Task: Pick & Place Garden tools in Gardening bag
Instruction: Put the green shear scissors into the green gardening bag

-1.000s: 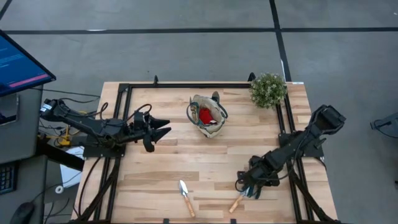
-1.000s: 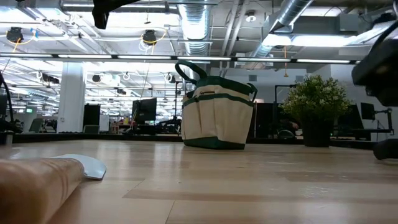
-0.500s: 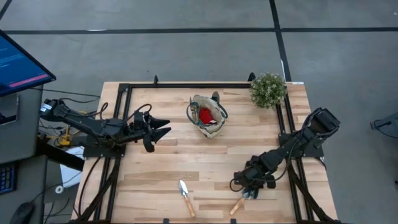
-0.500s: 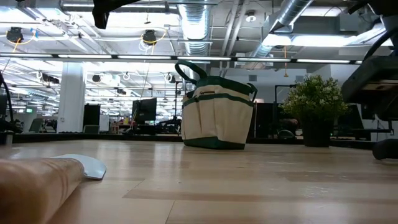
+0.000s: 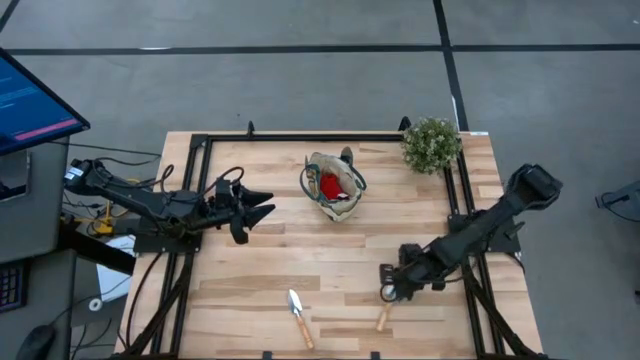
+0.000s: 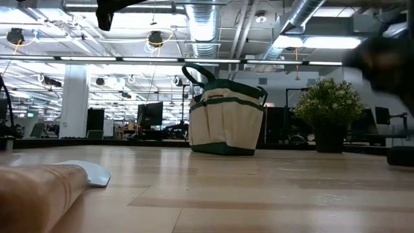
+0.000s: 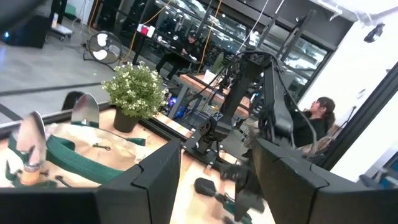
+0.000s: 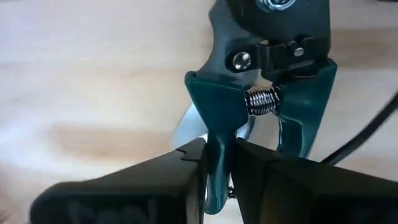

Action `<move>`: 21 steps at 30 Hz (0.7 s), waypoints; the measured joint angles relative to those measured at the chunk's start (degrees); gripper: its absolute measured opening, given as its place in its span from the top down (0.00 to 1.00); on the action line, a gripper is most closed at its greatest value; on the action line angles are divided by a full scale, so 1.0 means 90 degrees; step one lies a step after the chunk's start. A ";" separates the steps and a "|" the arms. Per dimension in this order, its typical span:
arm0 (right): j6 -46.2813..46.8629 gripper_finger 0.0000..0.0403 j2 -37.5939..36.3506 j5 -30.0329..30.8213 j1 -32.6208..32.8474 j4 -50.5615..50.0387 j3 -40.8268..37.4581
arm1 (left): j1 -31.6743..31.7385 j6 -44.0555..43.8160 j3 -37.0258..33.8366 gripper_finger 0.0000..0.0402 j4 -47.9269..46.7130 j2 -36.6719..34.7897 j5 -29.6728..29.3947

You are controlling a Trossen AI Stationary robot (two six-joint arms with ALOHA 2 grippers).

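Observation:
My right gripper (image 5: 390, 288) is near the table's right front, shut on dark pruning shears (image 8: 261, 81) with teal handles and a coil spring. The beige gardening bag (image 5: 333, 187) stands upright at the far middle with a red glove (image 5: 328, 185) inside it. Two silver tool heads (image 7: 84, 109) stick up from its pockets. A trowel (image 5: 298, 315) and a second wooden-handled tool (image 5: 382, 318) lie flat near the front edge. My left gripper (image 5: 270, 204) hovers open left of the bag, holding nothing. My right gripper pinches one teal handle (image 8: 217, 146) of the shears between its two fingers (image 8: 155, 180), just below the spring and pivot. The fingers lie across that handle. The other handle (image 8: 308, 124) stays outside the hold. The blurred tabletop shows behind the shears.
A bushy potted plant (image 5: 431, 144) stands at the far right corner. A black frame rail (image 5: 300, 137) runs along the table's far edge and its sides. Bare wood lies between the bag and the tools at the front. A person (image 7: 320, 115) sits beyond the table.
My right gripper has taken hold of the pruning shears beside the wooden-handled tool and has gone a little toward the far edge with them. The wooden-handled tool has turned and shifted a little toward the far edge.

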 joint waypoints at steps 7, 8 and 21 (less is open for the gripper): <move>-0.0712 0.90 -0.1025 0.1263 0.0066 -0.0570 0.0359 | 0.0037 -0.0560 0.0000 0.50 0.0002 0.0207 0.0211; -0.0921 0.90 -0.1139 0.1473 0.0066 -0.0592 0.0369 | 0.0081 -0.0682 0.0000 0.50 0.0013 0.0275 0.0384; -0.4823 0.90 -0.1859 0.2197 -0.0596 0.2141 0.0449 | 0.1577 -0.1863 0.0000 0.50 0.1579 0.2037 0.3774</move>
